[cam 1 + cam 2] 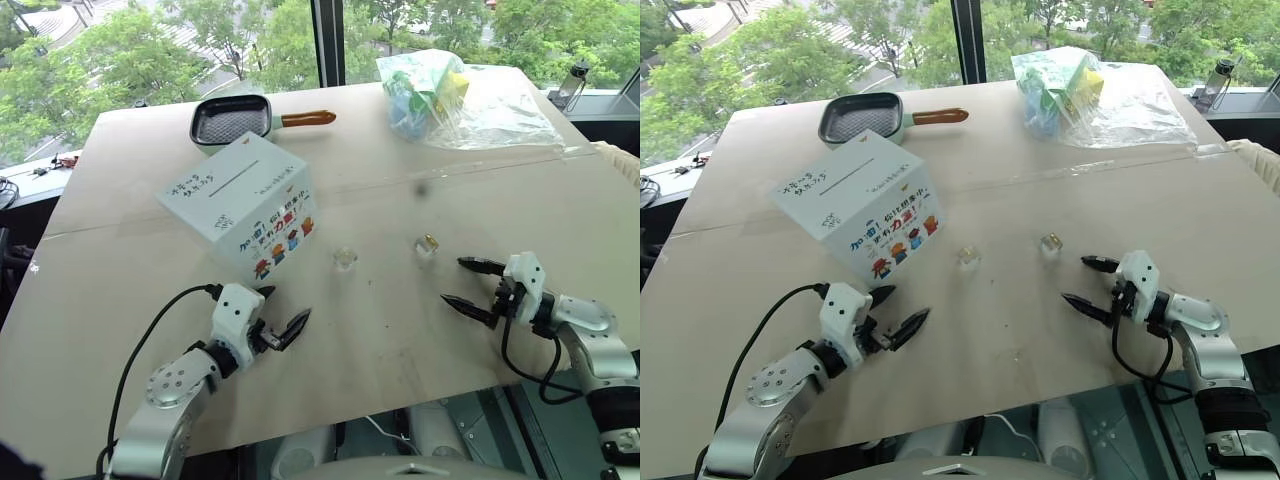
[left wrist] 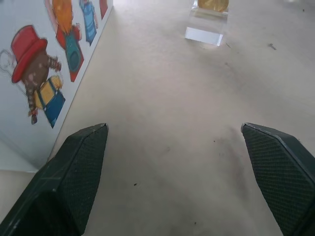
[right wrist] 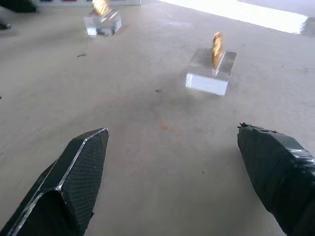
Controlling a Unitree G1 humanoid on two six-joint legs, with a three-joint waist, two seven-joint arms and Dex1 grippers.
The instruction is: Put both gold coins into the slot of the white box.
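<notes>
Setting: a pale board table [image 1: 400,330] before tall windows with green trees beyond.

Item 1, gold coins, two. Each stands on edge in a small clear block. The nearer-right coin [image 3: 216,49] sits on its block [image 3: 209,73] ahead of the right gripper; in the head view it glints gold [image 1: 427,243]. The other coin [image 1: 345,257] reads pale and glassy there, and lies between the first coin and the white box. Both rest on the table, apart from each other and from the box. Judged handling: small, light, stiff and likely slick metal; thin, so a grip across the flat faces, above the block, seems best. Whether the coins lift free of their blocks cannot be told.

Item 2, white box [image 1: 240,205]. Cardboard cube, cartoon figures on its near side, blue handwriting on top. The slot [image 1: 235,178] is a thin dark line across the top face. Judged light enough to shift if nudged.

Item 3, right gripper [image 1: 472,287]. Fingers spread wide, empty, low over the table, just short of the gold coin.

Item 4, left gripper [image 1: 281,314]. Fingers apart, empty, just before the box's cartoon side.

Item 5, surroundings. A square grill pan [image 1: 232,120] behind the box; a clear plastic bag [image 1: 460,100] with coloured contents at the far right.
</notes>
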